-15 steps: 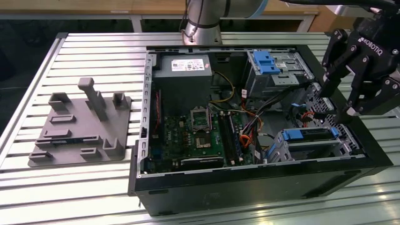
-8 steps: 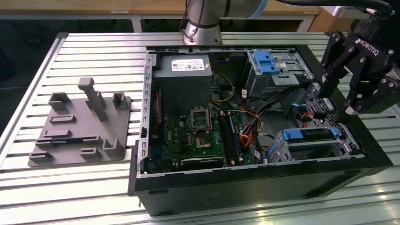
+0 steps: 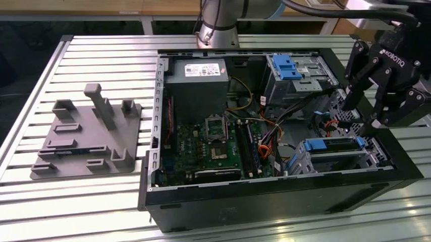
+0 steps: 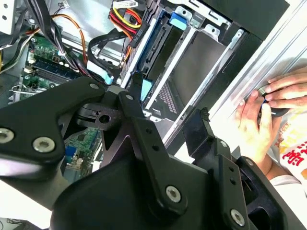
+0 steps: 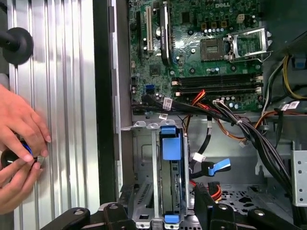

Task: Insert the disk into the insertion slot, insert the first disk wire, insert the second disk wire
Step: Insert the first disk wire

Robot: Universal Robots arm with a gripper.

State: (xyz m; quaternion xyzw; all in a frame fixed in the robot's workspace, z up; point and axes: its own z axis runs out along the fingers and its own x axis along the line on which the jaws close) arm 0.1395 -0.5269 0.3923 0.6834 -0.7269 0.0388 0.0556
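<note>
A: What lies on the desk (image 3: 101,201), starting from the exterior view's left?

B: A gray molded fixture (image 3: 84,141) with upright posts sits on the ribbed metal surface. Just beside it is an open black computer case (image 3: 269,194), its side panel off. Inside, the green motherboard (image 3: 209,146) comes first. Farther toward the exterior view's right stands a taller silver cage (image 3: 306,83) carrying a blue latch (image 3: 286,68).

A: Where is the disk?

B: The disk (image 3: 334,146) sits inside the insertion slot (image 3: 316,162), the low perforated silver cage in the near corner of the case at the exterior view's right. It shows as a dark slab with bright blue carrier pieces at both ends. In the first wrist view the disk (image 5: 171,146) is seen edge-on, thin and dark between the cage's (image 5: 144,191) metal rails, capped in blue at each end.

A: Any wires nearby?

B: A black cable with a blue tab (image 5: 217,166) lies just beside the cage, among a bundle of dark cables.

A: And the claw?

B: The black claw (image 3: 359,121) hangs above that corner of the case, fingers apart and holding nothing.

A: Anyone present?

B: A person's hands (image 5: 19,143) rest on the desk outside the case wall, pinching a small dark object.
</note>
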